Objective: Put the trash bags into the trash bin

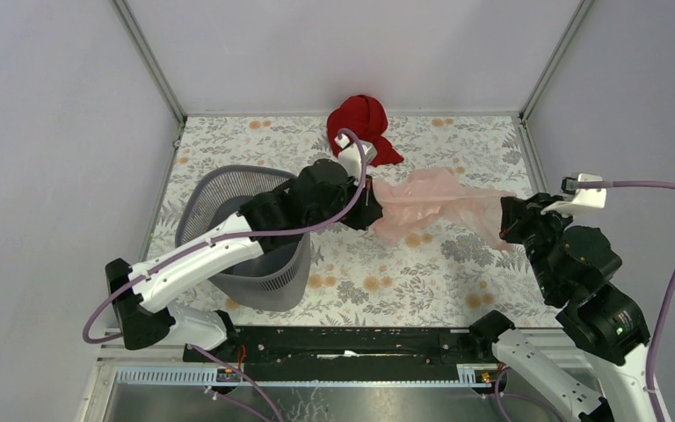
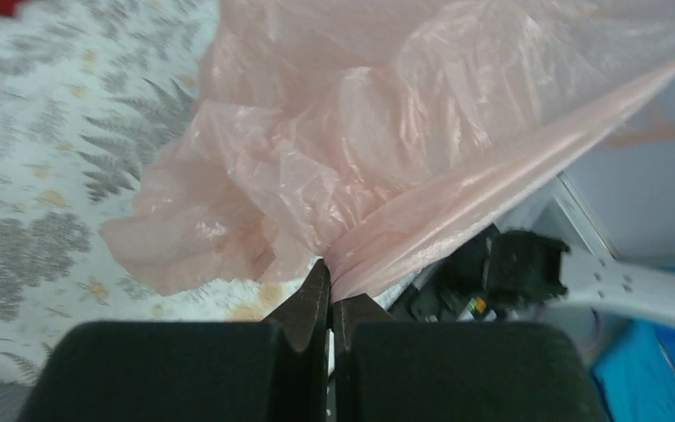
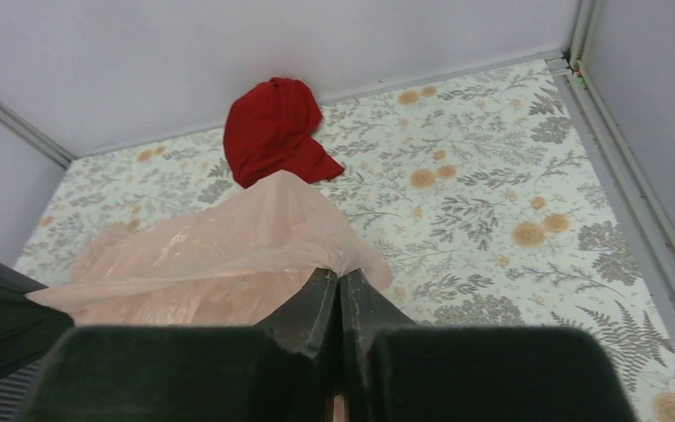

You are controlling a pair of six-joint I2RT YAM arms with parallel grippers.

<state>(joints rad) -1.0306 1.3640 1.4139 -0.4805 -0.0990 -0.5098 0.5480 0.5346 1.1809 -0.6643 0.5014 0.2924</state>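
The pale pink translucent trash bag (image 1: 431,202) is stretched above the table between my two grippers. My left gripper (image 1: 372,207) is shut on its left end, just right of the grey mesh trash bin (image 1: 228,189). In the left wrist view the bag (image 2: 360,149) bunches into the closed jaws of my left gripper (image 2: 330,286). My right gripper (image 1: 503,230) is shut on the bag's right end. In the right wrist view the film (image 3: 211,255) gathers at the closed tips of my right gripper (image 3: 338,277).
A dark red cloth bundle (image 1: 362,123) lies at the back wall, also in the right wrist view (image 3: 272,127). The floral table surface (image 1: 457,272) is walled on the left, back and right. The left arm crosses over the bin's rim.
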